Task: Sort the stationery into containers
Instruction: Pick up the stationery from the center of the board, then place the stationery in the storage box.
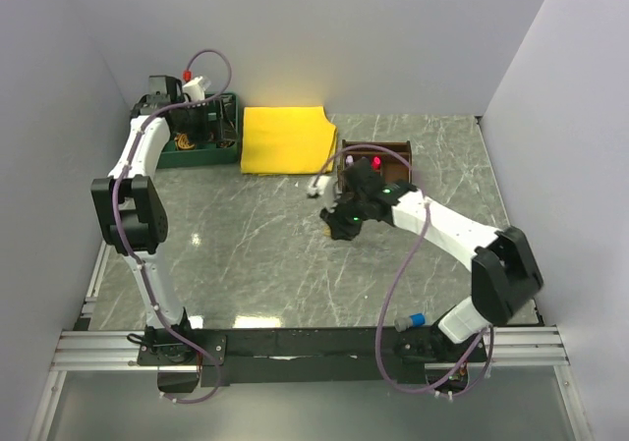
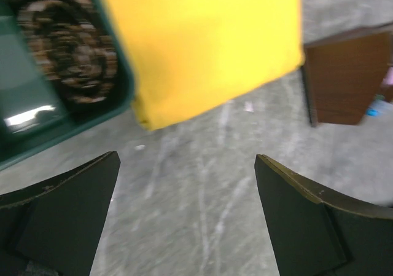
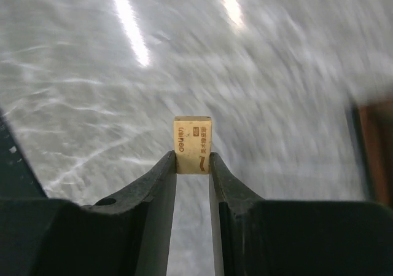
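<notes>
The right gripper point(image 3: 193, 160) clamps a tan eraser point(image 3: 193, 139) by its flat sides near the wooden organiser point(image 1: 395, 152); it looks light, rubbery and probably grippy. The left gripper point(image 2: 187, 165) gapes wide, empty.

We see a robotics lab cell, built for recording. Three white partition walls point(image 1: 393, 28) box in a grey marble-patterned tabletop point(image 1: 256, 254). At six o'clock a silver aluminium extrusion rail point(image 1: 98, 348) carries two white-and-black robot arms, the left arm point(image 1: 133, 205) and the right arm point(image 1: 462, 235), trailing looped purple cables point(image 1: 395, 289). The props are few and staged: a dark green plastic tray point(image 1: 211, 154) at eleven o'clock, a flat yellow cloth point(image 1: 285, 138) at twelve, and a small dark brown wooden organiser point(image 1: 393, 156) at one.
</notes>
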You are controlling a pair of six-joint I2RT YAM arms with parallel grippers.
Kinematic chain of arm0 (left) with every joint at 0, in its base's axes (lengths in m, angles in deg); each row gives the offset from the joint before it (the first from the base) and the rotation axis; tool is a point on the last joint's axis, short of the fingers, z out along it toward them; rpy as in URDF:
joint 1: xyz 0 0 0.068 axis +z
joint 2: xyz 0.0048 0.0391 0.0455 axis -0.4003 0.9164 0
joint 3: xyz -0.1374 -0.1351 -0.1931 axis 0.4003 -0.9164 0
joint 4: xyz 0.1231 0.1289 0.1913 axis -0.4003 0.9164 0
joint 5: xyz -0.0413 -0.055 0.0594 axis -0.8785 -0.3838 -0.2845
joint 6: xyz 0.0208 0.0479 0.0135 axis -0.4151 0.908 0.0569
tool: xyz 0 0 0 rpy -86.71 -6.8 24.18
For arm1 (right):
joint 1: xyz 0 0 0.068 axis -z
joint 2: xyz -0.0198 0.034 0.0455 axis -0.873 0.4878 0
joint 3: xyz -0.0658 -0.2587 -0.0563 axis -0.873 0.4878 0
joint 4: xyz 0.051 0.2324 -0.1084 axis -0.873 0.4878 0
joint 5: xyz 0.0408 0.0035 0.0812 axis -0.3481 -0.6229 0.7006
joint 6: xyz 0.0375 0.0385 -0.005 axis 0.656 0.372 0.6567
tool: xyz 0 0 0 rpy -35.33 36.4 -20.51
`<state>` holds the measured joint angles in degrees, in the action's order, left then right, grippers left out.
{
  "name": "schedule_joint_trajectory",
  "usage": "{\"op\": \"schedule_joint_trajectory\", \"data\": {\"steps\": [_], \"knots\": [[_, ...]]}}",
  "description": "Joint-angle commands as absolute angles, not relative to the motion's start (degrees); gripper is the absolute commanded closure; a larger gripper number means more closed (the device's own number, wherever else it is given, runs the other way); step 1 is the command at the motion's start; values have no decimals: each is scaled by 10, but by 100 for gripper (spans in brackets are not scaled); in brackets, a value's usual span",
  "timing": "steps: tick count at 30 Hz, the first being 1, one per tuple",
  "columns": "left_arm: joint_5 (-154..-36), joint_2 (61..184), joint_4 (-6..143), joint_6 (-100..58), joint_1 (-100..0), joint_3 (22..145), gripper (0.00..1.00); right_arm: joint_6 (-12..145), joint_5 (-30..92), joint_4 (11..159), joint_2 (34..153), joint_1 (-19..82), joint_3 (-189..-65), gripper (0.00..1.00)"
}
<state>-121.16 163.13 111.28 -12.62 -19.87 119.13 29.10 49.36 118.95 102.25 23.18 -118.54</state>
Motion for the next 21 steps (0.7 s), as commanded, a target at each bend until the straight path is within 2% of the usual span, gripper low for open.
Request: {"op": "schedule_joint_trajectory", "data": {"steps": [1, 3, 9, 21], "knots": [[-1326, 1645, 1088, -171, -209, 1209, 1, 486, 346, 1095, 937, 292, -1120, 100], [-1340, 1651, 1081, -175, -215, 1200, 0, 545, 292, 1078, 916, 330, -1095, 100], [-1332, 1665, 1090, -166, -233, 1219, 0, 612, 244, 1066, 919, 413, -1069, 100], [-1314, 1653, 1088, -160, -233, 1200, 1, 684, 199, 1053, 998, 488, -1101, 100]]}}
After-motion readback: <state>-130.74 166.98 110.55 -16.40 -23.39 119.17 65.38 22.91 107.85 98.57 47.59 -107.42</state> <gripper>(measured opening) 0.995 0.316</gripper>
